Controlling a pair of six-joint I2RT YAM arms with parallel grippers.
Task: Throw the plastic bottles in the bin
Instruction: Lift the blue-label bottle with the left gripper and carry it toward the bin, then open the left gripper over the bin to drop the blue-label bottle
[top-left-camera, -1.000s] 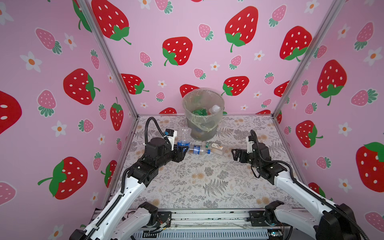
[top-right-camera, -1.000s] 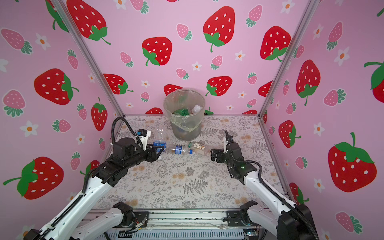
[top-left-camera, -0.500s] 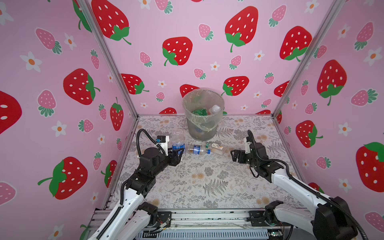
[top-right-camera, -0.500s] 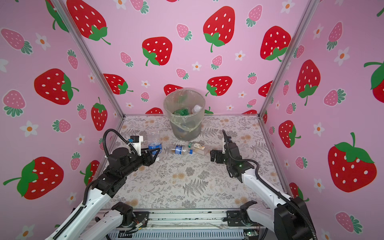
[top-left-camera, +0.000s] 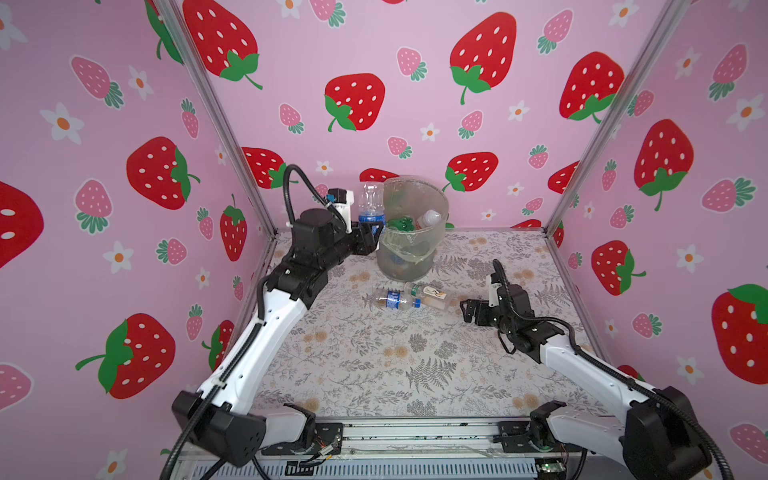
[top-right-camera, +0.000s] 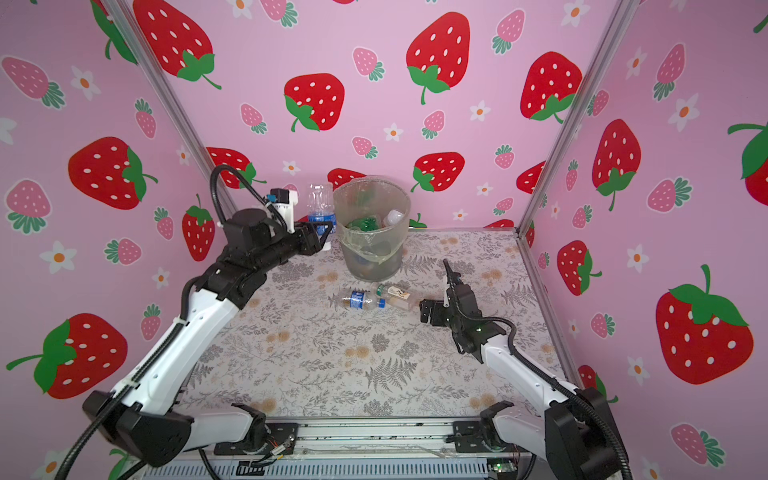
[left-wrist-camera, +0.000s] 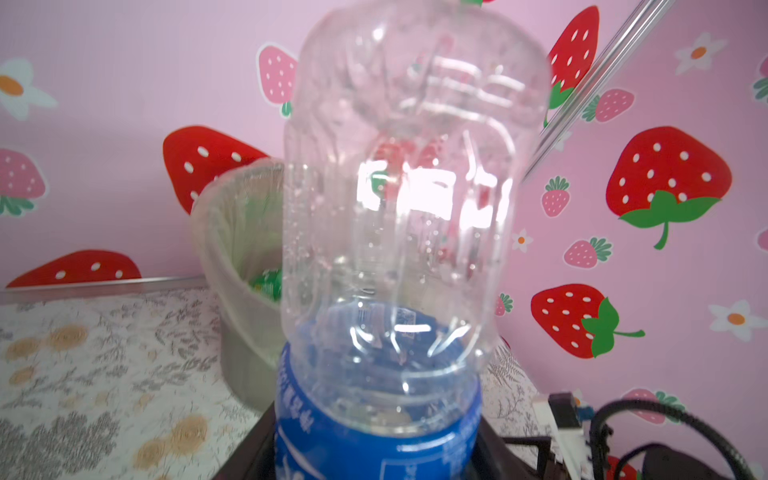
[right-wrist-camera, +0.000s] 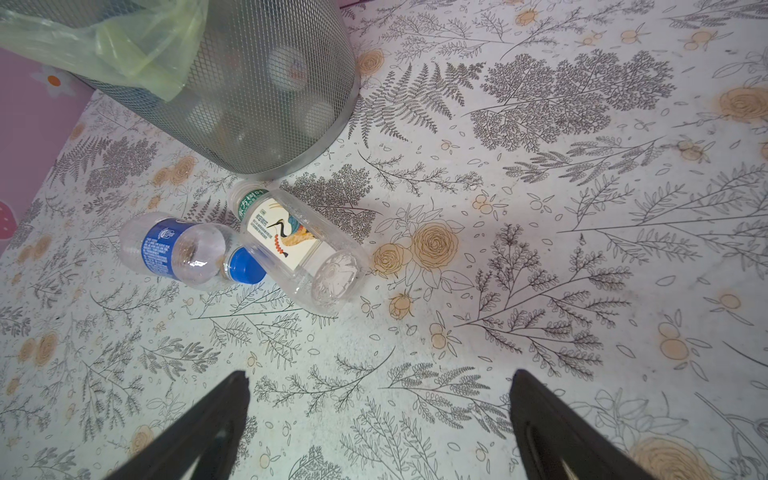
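My left gripper (top-left-camera: 368, 235) (top-right-camera: 320, 232) is shut on a clear plastic bottle (top-left-camera: 371, 203) with a blue label. It holds the bottle upright at the left side of the bin (top-left-camera: 405, 266), level with the rim. In the left wrist view this bottle (left-wrist-camera: 399, 208) fills the frame, with the bin (left-wrist-camera: 237, 249) behind it. Two more bottles lie on the mat in front of the bin. One has a blue label (top-left-camera: 390, 300) (right-wrist-camera: 174, 249) and one a white bird label (top-left-camera: 432, 294) (right-wrist-camera: 291, 245). My right gripper (top-left-camera: 467, 309) (right-wrist-camera: 378, 378) is open and empty, low, just right of them.
Inside the bin lie a green bottle (top-left-camera: 401, 224) and a white-capped one (top-left-camera: 428, 218). Pink strawberry walls with metal corner posts (top-left-camera: 582, 166) close the floral mat on three sides. A metal rail (top-left-camera: 415, 432) runs along the front edge.
My left arm has lifted the blue-label bottle from near the mat up and forward to the bin's rim. The right gripper has stayed nearly still.
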